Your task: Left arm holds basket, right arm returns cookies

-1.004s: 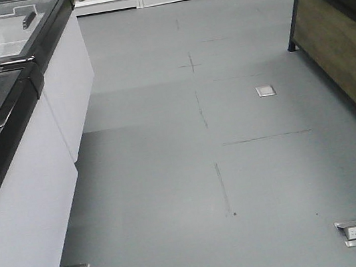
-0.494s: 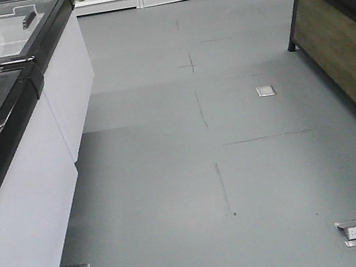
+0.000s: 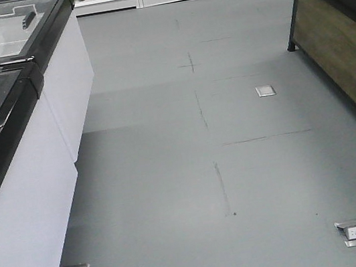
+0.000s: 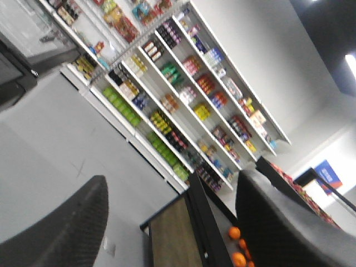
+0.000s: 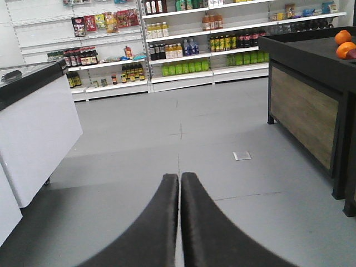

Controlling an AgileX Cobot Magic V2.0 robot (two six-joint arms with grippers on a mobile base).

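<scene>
We find the left gripper [image 4: 169, 186] spread and empty; the right gripper [image 5: 179, 179] pressed together on nothing; neither basket nor cookies box appears in any view; we judge neither step under way.

Grey floor [image 3: 171, 175] with metal socket box [image 3: 354, 232]; white, black-rimmed freezers [image 3: 26, 198] along left; wood-panelled stand [image 3: 336, 40] at right, bearing oranges [image 5: 345, 44]; stocked shelves [image 5: 183, 50] behind.
</scene>
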